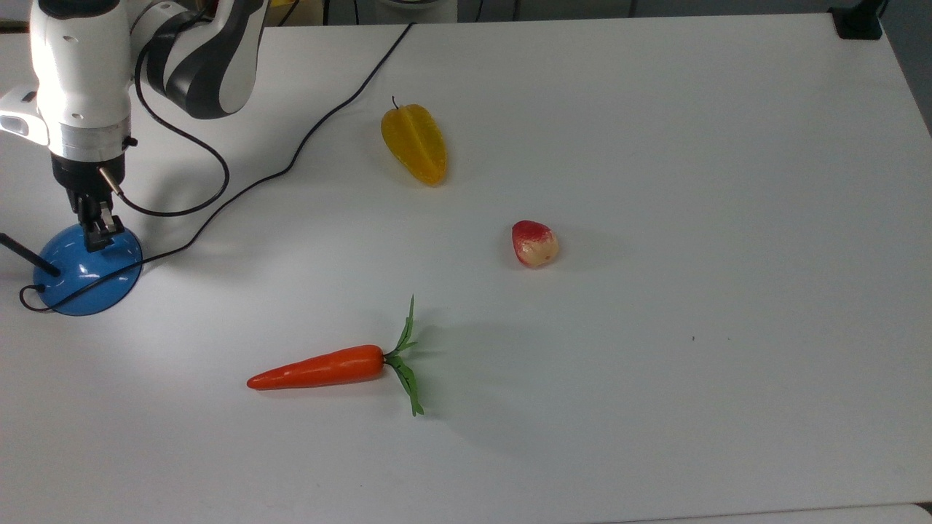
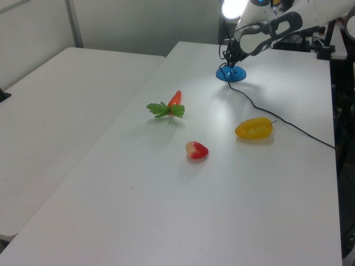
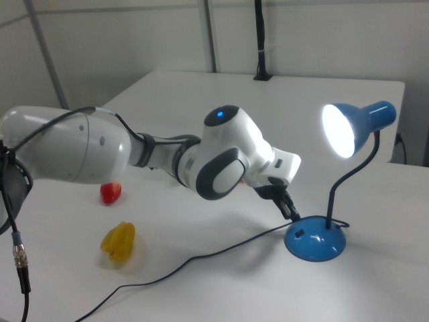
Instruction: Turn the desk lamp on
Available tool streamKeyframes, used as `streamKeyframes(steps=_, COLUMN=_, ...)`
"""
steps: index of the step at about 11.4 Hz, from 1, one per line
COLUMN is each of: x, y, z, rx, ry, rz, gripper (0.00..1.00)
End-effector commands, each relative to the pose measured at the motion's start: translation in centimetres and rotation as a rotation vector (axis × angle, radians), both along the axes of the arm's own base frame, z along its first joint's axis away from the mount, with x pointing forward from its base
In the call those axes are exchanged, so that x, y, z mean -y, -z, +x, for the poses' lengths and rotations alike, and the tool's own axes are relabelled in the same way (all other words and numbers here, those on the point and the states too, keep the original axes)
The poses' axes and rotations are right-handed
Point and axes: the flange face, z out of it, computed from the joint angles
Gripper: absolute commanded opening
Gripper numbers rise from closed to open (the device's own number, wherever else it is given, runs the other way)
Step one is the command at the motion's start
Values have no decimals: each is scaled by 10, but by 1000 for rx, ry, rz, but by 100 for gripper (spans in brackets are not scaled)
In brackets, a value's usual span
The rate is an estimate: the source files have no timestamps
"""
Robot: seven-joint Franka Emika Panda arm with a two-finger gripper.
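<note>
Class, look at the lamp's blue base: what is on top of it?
On the desk lamp base: the gripper tip at its upper edge, the thin stem, and the cord across it. The switch under the tip is on.

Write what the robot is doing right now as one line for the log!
lamp: lit | gripper: at lamp's blue base, fingers together | carrot, yellow fruit, strawberry: untouched on table

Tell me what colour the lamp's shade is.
Blue, matching its base; the lamp shade shows best in the right view, lit and glowing white inside.
</note>
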Motion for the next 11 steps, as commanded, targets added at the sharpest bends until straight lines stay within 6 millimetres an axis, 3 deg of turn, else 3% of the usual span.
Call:
streamKeyframes(steps=1, x=-49, y=-56, z=-9, rx=-99, ry=-72, rz=88, gripper=0)
streamKeyframes(steps=4, x=-116, y=-101, z=-27, rx=-265, ry=-179, rz=185, gripper=0)
streamKeyframes(steps=8, x=-200, y=-166, z=-77, rx=-455, ry=-412, rz=293, gripper=0)
streamKeyframes(steps=10, x=-223, y=-184, z=-108, rx=-472, ry=-592, rz=302, gripper=2)
streamKeyframes(steps=11, x=-217, y=-197, z=-119, rx=-460, ry=-648, rz=279, gripper=10)
